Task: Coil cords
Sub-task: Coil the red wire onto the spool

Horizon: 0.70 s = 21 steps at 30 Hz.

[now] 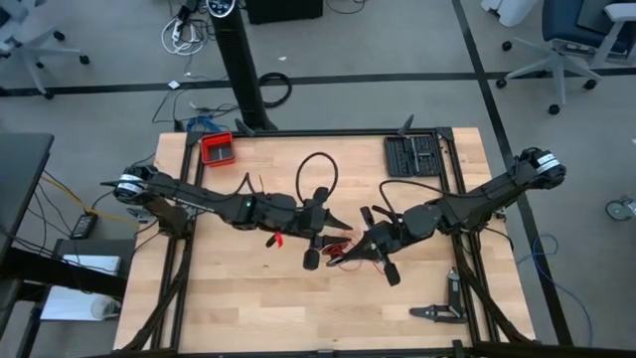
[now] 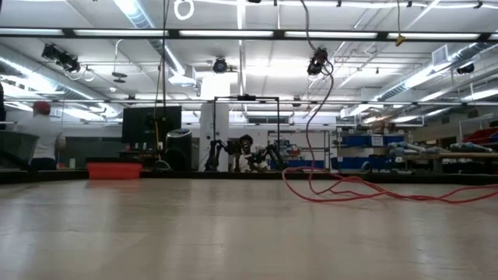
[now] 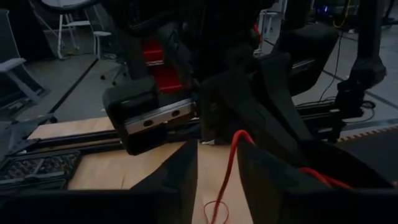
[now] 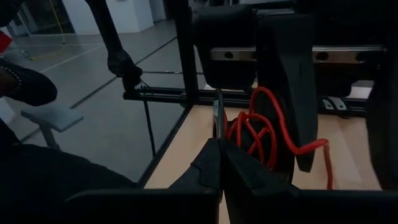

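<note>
Looking down from above, my left claw point(image 1: 320, 242) and right claw point(image 1: 360, 253) meet mid-bench point(image 1: 248, 308), the red cord point(image 1: 340, 247) between them. My left wrist camera shows those fingers point(image 3: 171, 180) spread, the cord running through the gap. My right wrist camera shows that claw pressed together (tips touching), red loops just beyond. Across the bench at table height, the cord sprawls in loose loops.
</note>
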### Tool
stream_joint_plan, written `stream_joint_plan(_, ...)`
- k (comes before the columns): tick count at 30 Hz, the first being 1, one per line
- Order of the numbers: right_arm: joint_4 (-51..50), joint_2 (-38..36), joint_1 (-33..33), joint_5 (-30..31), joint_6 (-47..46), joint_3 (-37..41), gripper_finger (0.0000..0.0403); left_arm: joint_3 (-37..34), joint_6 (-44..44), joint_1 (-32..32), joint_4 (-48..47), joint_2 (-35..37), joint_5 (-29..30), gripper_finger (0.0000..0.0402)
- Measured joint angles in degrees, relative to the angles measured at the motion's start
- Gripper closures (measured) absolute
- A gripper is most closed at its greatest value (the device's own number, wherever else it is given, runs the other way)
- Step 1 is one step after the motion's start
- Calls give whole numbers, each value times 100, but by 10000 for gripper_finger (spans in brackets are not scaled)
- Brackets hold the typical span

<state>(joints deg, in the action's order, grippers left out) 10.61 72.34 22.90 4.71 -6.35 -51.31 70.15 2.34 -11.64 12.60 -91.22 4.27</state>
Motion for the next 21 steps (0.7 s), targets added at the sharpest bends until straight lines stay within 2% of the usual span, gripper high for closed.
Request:
stream_joint_plan(8, 79, -2, 154, 113, 272, 0, 401, 37, 188, 196, -326, 0, -367, 273)
stream_joint_plan(12, 377, -2, 184, 107, 512, 0, 401, 42, 195, 307, -192, 0, -426, 273)
stream_joint_plan(21, 1329, -7, 184, 51, 1475, -2, 401, 46, 284, 296, 39, 0, -1306, 273)
